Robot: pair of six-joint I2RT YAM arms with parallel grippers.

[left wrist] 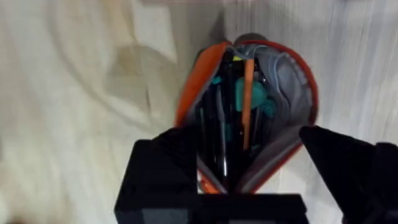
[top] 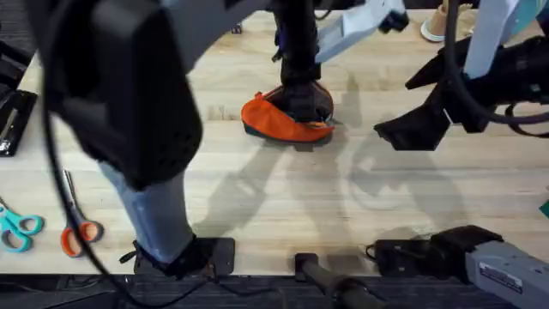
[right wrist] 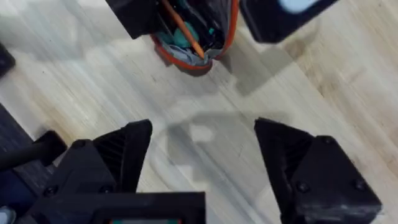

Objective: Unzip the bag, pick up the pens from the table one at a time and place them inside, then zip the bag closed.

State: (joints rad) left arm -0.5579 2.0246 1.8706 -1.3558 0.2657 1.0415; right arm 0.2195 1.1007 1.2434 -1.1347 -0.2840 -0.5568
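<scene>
A small orange bag point(top: 287, 118) lies a little beyond the middle of the wooden table point(top: 283, 206), its zip open and its mouth gaping upward. The left gripper point(top: 302, 96) hangs directly over that mouth, at about 12 o'clock from the table's centre. In the left wrist view its two black fingers point(left wrist: 348, 168) stand wide apart on either side of the opening, gripping nothing.

Inside the bag, several pens point(left wrist: 247, 102) lie lengthwise: one orange, others dark, with teal pieces among them. No loose pens are visible on the table.

The right gripper point(top: 412, 130) hovers at about 3 o'clock from the bag, well apart from it. Its fingers point(right wrist: 118, 155) are also spread wide and empty.

The bag looks soft, light and floppy, so it would likely slide or fold when the zip is pulled. A sensible plan is to pin one end of the fabric with one gripper while the other pinches the small zip pull, which I cannot make out here.

Orange-handled and teal-handled scissors point(top: 77, 225) lie at 8 o'clock, near the table's edge.
</scene>
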